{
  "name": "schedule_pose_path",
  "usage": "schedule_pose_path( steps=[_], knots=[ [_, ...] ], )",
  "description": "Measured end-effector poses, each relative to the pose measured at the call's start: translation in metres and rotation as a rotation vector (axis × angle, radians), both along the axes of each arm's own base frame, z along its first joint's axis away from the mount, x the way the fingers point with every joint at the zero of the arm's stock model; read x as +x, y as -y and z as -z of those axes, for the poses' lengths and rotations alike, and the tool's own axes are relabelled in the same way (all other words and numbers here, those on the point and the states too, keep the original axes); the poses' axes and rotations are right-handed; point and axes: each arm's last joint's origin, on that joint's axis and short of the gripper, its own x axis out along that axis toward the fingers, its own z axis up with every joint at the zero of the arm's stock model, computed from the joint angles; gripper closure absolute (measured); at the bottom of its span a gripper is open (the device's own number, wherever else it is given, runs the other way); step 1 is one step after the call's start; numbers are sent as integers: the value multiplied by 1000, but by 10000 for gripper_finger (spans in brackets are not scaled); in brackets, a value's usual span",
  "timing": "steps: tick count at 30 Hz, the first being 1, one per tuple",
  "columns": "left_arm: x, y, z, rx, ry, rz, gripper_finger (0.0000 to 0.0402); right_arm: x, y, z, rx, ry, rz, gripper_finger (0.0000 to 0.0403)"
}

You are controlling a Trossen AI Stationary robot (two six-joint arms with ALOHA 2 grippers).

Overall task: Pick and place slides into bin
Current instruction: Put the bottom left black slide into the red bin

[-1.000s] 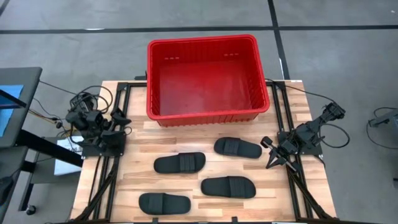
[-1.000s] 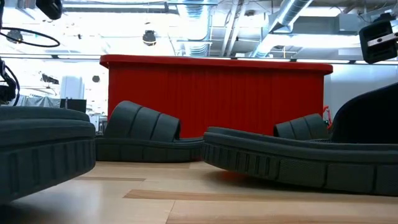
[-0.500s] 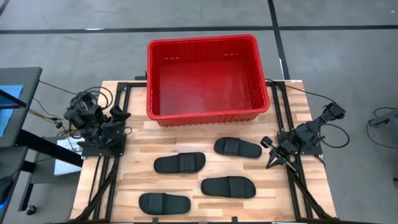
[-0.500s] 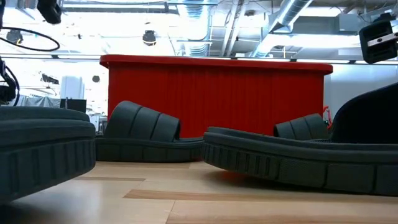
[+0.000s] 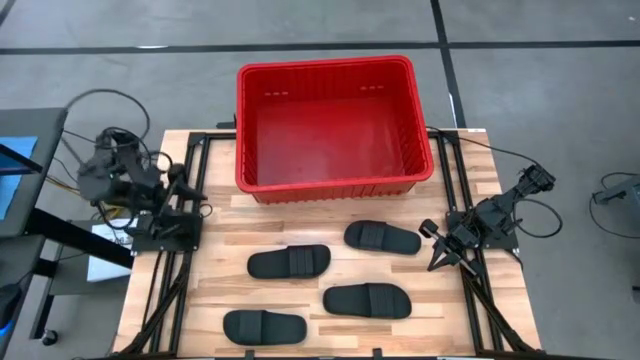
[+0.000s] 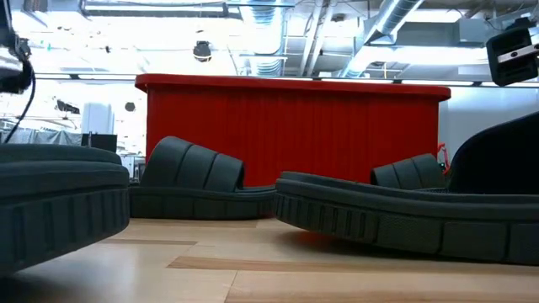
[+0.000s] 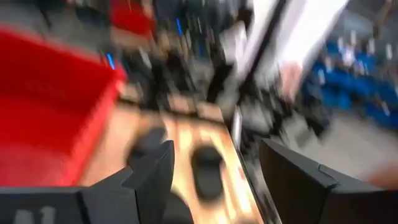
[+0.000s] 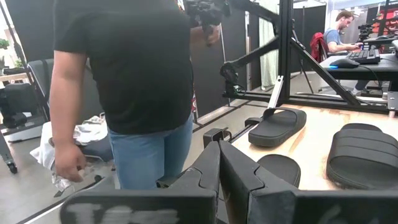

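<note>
Four black slides lie sole-down on the wooden table: one (image 5: 382,237) nearest the bin, one (image 5: 289,262) left of it, one (image 5: 366,300) nearer the front, one (image 5: 263,325) at the front left. The red bin (image 5: 325,125) stands at the table's far edge, with nothing in it. My left gripper (image 5: 190,196) is at the table's left edge; its fingers stand apart in the left wrist view (image 7: 214,155) and hold nothing. My right gripper (image 5: 433,262) is at the right edge, shut and empty, its fingers together in the right wrist view (image 8: 219,146).
Black metal frames (image 5: 165,290) run along both side edges of the table. A person (image 8: 137,81) in a dark shirt and jeans stands off the table's front edge. In the low view the slides (image 6: 396,215) lie in front of the bin (image 6: 290,126).
My left arm has drawn back toward the table's left edge and risen, and its wrist view is blurred with motion. The slides and the bin lie as before.
</note>
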Motion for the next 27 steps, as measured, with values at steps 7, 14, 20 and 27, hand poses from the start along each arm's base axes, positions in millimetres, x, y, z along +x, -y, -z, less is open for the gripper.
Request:
schedule_pose_path(
  steps=[7,14,20,27],
  knots=[
    [9,26,7,29,-513,131,176,0,0,0,0,0,0,403],
    [22,51,19,163,-676,166,176,0,0,0,0,0,0,403],
    [29,61,23,322,-665,247,176,0,0,0,0,0,0,403],
    [30,66,28,429,-715,319,176,0,0,0,0,0,0,403]
  ],
)
